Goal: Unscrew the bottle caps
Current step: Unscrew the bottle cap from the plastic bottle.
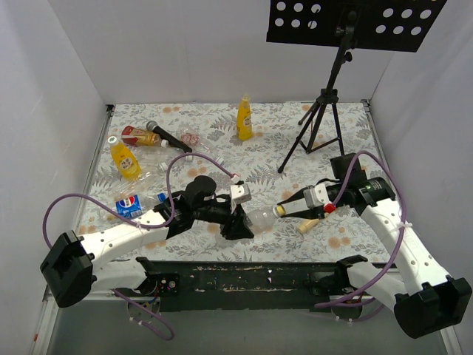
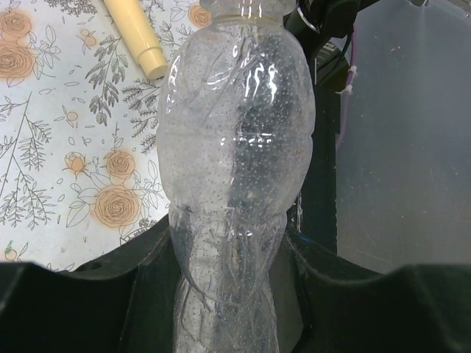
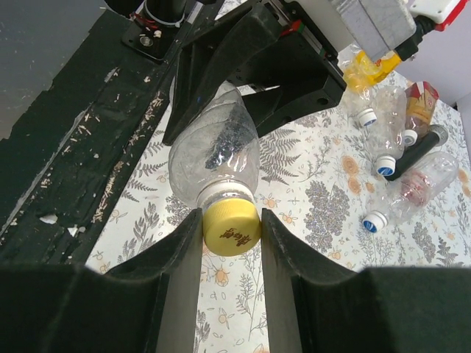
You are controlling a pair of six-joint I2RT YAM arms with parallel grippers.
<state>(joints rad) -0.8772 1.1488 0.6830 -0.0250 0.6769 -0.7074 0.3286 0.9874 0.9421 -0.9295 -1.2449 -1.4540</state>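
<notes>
Right wrist shows yellow cap (image 3: 231, 228) — pinched, seemingly

Bright, even overhead light; shadows on the tabletop (image 1: 222, 244) stay soft. Glare streaks the clear bottle (image 2: 235, 147) in the left wrist view. Near claw edges blur dark.

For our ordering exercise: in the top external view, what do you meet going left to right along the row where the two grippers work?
Black left gripper → clear plastic bottle → yellow screw cap → black right gripper → tan cylindrical stick.

Stick (image 1: 308, 225) lies beside right hand (image 1: 284, 210).
</notes>
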